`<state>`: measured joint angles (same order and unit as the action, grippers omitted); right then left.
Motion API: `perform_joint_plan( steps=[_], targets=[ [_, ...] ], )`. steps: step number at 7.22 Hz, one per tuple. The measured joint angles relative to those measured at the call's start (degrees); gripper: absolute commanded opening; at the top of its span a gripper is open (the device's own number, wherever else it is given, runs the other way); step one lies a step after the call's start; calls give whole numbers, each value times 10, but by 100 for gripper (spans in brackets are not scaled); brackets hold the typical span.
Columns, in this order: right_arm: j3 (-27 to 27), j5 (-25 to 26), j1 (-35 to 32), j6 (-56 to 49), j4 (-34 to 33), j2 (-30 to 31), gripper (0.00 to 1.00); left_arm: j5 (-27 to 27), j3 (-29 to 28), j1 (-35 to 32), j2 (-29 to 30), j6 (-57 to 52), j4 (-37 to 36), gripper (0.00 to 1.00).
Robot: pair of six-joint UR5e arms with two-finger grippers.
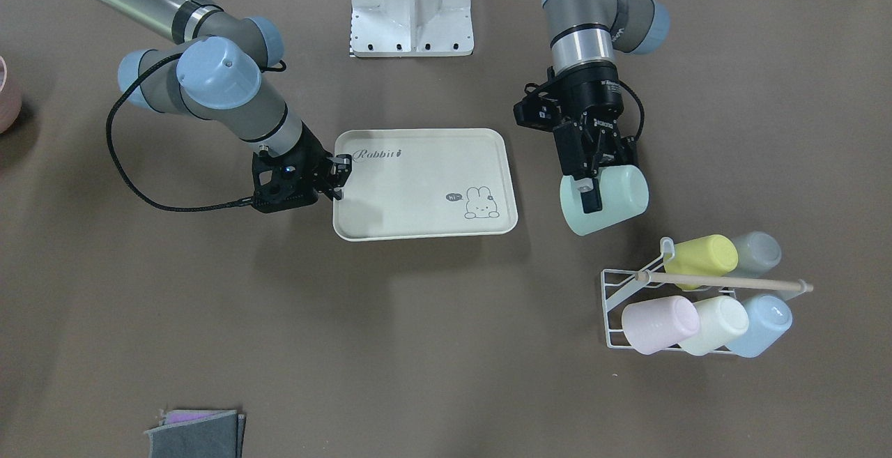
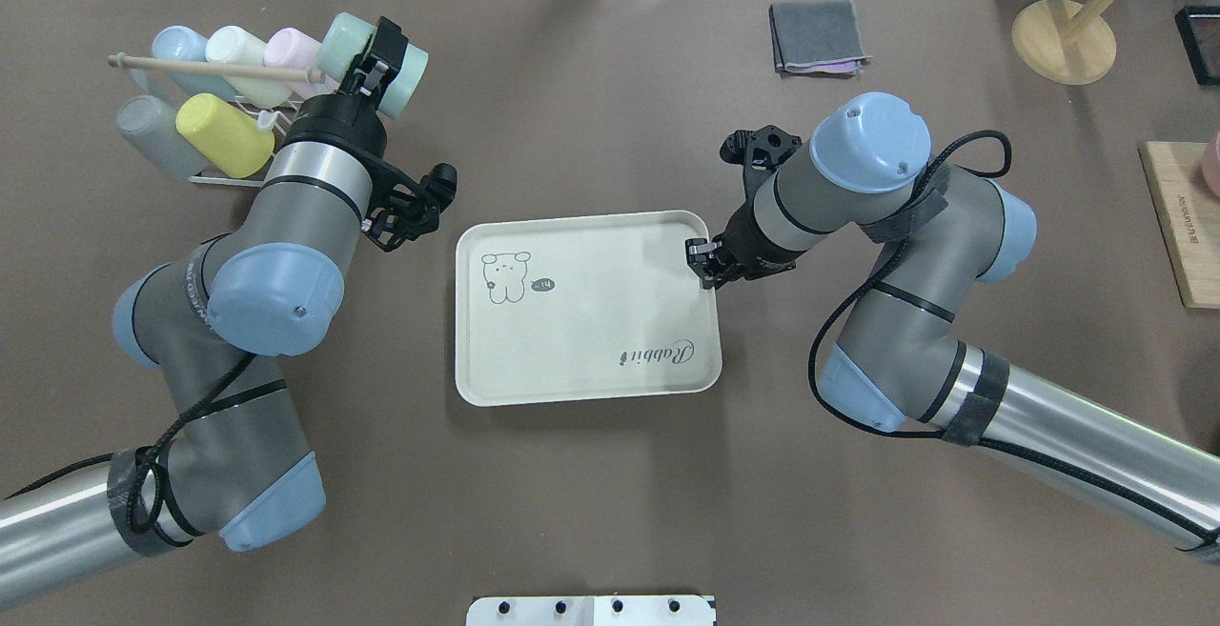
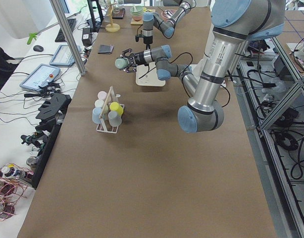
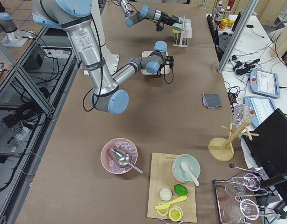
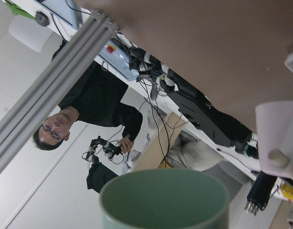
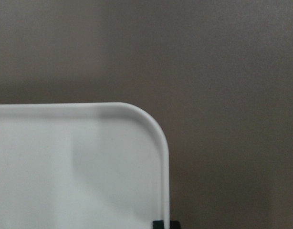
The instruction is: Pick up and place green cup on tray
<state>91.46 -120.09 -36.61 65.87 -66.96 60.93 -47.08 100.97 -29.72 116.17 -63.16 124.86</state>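
Observation:
The pale mint-green cup (image 1: 617, 201) hangs on its side in my left gripper (image 1: 601, 189), which is shut on it, one finger on each side. It is above the table between the tray and the cup rack. It also shows in the overhead view (image 2: 343, 43) and the left wrist view (image 5: 163, 198). The cream "Rabbit" tray (image 1: 418, 186) is held up off the table by my right gripper. My right gripper (image 1: 341, 178) sits at the tray's short edge near a corner, and its fingers appear shut on the rim (image 6: 163, 157).
A white wire rack (image 1: 613, 304) with a wooden rod holds a yellow-green cup (image 1: 700, 259) and grey, pink, cream and blue cups. A folded grey cloth (image 1: 195, 433) lies near the table edge. The white robot mount (image 1: 411, 8) stands behind the tray.

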Motion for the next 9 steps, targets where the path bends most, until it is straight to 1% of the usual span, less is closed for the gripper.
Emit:
perform_joint_plan(
  steps=[1,3,5,6,7,8,9],
  targets=[
    [-5,1,3,-3,2,1,0,-56,-19,-1,12,114,6,0],
    [-13,1,5,-5,3,2,0,-117,-39,-1,28,238,28,0],
    [-24,2,5,-6,5,1,0,-201,-71,-1,40,406,104,0],
    [-27,2,5,-6,6,1,0,-241,-101,0,53,493,161,0],
    [-28,2,4,-6,6,1,19,-277,-129,3,67,574,219,0],
    [-28,2,4,-5,5,1,74,-301,-145,10,75,643,270,0],
    [-29,2,4,-2,4,2,100,-317,-157,19,78,700,327,0]
  ],
)
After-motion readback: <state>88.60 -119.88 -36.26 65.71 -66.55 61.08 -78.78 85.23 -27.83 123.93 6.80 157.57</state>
